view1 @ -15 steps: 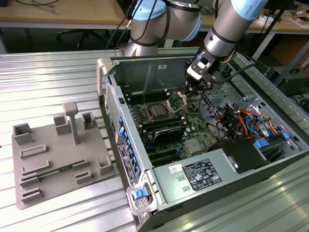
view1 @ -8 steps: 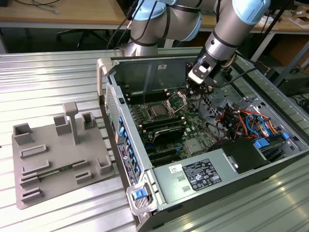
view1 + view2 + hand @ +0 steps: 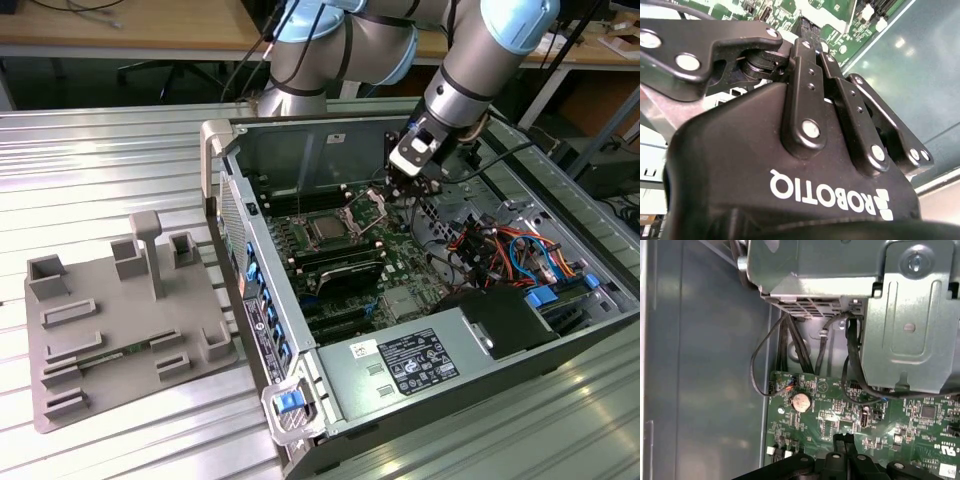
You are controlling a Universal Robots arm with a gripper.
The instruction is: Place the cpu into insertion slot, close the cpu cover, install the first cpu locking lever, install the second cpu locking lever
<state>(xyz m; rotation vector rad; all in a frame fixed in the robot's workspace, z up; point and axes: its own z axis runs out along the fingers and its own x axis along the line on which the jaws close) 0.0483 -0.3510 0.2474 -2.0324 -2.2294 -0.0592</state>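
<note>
In the exterior view the cpu [image 3: 328,232], a silvery square, lies in the insertion slot [image 3: 312,245] on the green board inside the open computer case. The cpu cover [image 3: 368,207] stands tilted up just to the exterior view's right of the slot. My gripper [image 3: 398,192] hangs close above and beside the raised cover. Its black fingers meet at the tips in both wrist views, gripper [image 3: 807,36] and gripper [image 3: 843,439], and I see nothing between them. Whether the fingertips touch the cover or a lever I cannot tell.
A grey moulded fixture tray [image 3: 120,330] lies on the slatted table at the exterior view's left. Inside the case are the power supply [image 3: 410,365], a bundle of coloured cables [image 3: 495,250], black memory sticks [image 3: 340,265] and a metal drive cage [image 3: 910,315] over the board.
</note>
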